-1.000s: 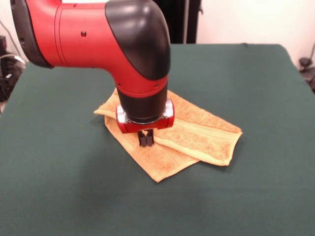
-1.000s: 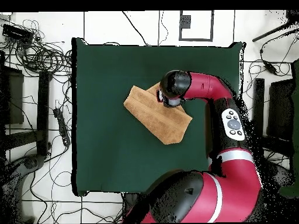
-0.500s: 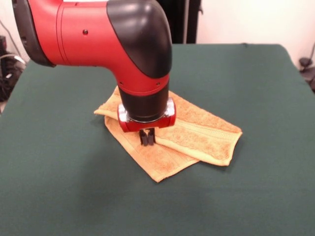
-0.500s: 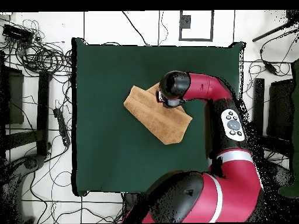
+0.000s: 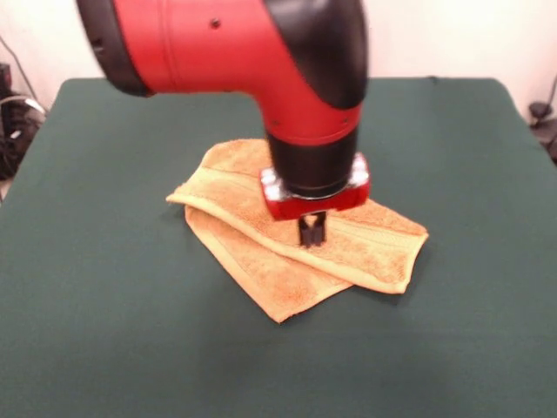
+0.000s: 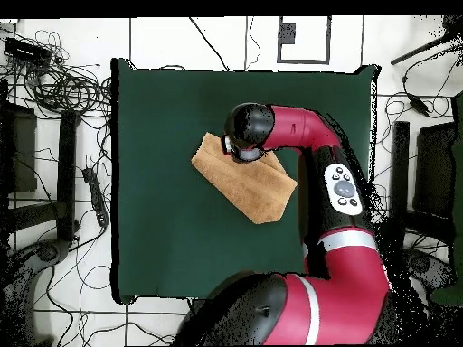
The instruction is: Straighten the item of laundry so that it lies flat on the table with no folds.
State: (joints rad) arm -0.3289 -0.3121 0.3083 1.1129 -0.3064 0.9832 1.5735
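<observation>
Towel [image 5: 287,252] lay folded on the dark green table [image 5: 104,331], cables on the floor around it. Directly above the towel hung the gripper [image 5: 312,232], fingers nearly together, gripping nothing.

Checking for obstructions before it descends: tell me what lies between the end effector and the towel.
Nothing. In the front view the end effector hangs just above the towel's upper folded layer, with no other object between them.

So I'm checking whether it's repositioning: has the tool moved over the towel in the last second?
Yes. In the front view the tool has shifted rightward along the towel, which lies unchanged.
</observation>
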